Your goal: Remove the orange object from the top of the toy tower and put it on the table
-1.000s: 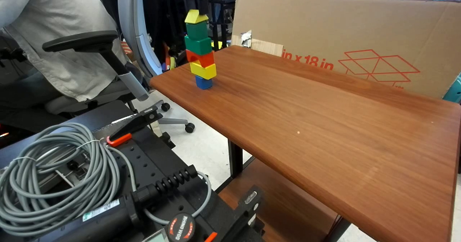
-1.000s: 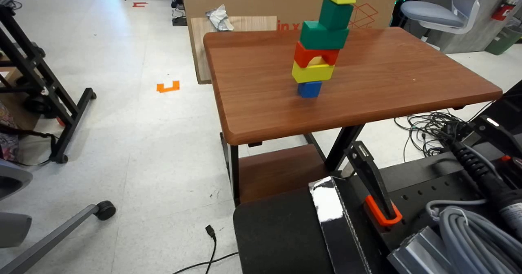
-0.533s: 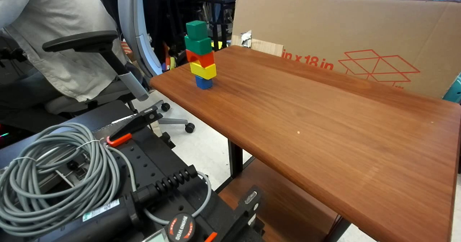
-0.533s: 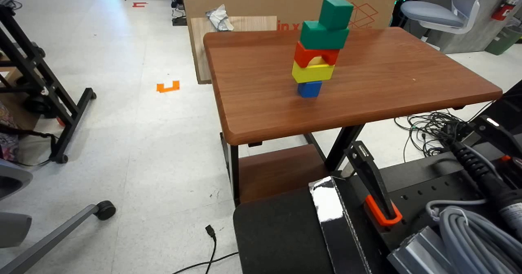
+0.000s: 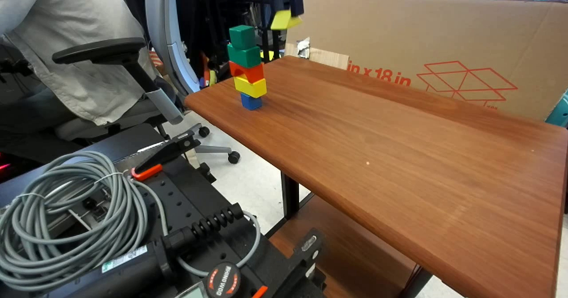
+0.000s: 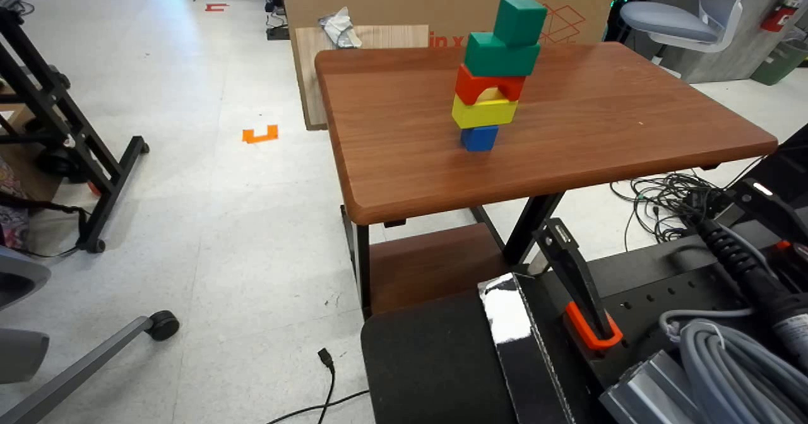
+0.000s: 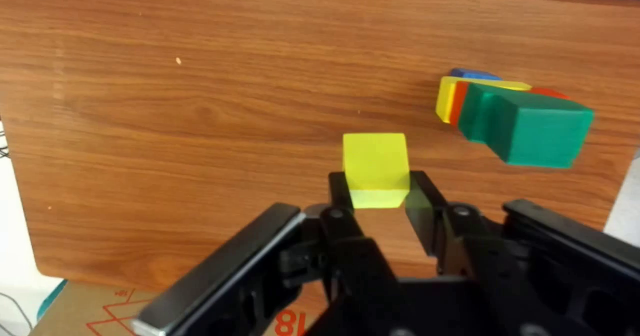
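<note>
End effector (image 7: 378,188) around yellow block (image 7: 376,161), off toy tower (image 6: 495,68), unlike a second ago

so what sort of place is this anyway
Probably a robotics lab or workshop, going by the robot gripper holding a yellow toy block, the coil of grey cable and the office chair.

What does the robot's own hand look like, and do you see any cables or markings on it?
In the wrist view the hand is black, with two squared fingers, small round grey studs near their bases and wide outer bars, one edged in grey. I make out no cable or lettering on it. The arm does not show clearly.
</note>
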Robot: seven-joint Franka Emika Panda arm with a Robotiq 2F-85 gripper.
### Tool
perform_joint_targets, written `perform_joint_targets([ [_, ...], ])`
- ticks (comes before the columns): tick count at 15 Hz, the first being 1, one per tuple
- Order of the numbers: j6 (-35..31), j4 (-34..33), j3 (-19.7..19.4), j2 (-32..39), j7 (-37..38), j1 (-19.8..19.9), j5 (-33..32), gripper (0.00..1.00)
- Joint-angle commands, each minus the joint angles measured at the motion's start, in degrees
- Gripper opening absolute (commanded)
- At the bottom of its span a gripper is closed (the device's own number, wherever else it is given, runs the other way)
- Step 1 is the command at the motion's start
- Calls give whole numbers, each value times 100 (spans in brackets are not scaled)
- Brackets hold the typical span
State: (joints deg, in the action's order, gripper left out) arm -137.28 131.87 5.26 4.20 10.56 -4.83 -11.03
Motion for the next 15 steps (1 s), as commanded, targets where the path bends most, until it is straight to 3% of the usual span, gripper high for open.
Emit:
perform_joint_targets([
  [1, -69, -418, -244, 747, -617, 177, -66, 8],
  [5, -323, -744, -507, 1543, -906, 252, -291, 8],
  [11, -555, -1326, -586, 2605, -1177, 273, -123, 8],
  [14, -478, -1557, -571, 2798, -1297, 308, -70, 8],
  [15, -489, -1570, -591, 2778, -1281, 290, -94, 58],
])
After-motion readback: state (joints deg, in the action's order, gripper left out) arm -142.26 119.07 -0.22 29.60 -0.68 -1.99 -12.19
